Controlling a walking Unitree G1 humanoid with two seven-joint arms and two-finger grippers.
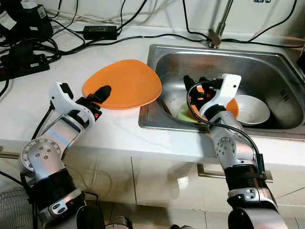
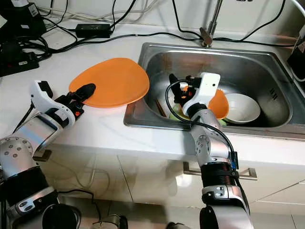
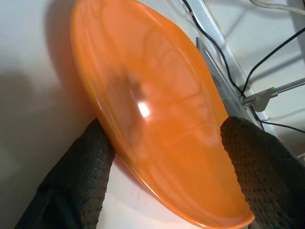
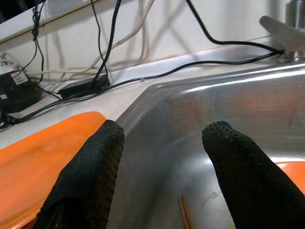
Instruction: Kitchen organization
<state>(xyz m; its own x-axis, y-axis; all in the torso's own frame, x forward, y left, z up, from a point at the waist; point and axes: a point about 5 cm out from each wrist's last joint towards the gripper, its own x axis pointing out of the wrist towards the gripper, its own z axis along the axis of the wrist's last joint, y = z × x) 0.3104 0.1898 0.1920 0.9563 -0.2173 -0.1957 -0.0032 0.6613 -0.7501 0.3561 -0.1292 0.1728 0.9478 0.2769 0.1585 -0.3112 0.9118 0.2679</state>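
On the white counter [image 1: 57, 109], right at the sink's [image 1: 267, 62] left rim, the left gripper [image 1: 97, 98] has its fingers open around the near edge of the orange plate [image 1: 125, 82], which overhangs the basin slightly. The right gripper [image 1: 198, 86] hovers inside the sink, fingers apart, above a green dish [image 1: 183, 113], with a white bowl [image 1: 252, 110] beside it.
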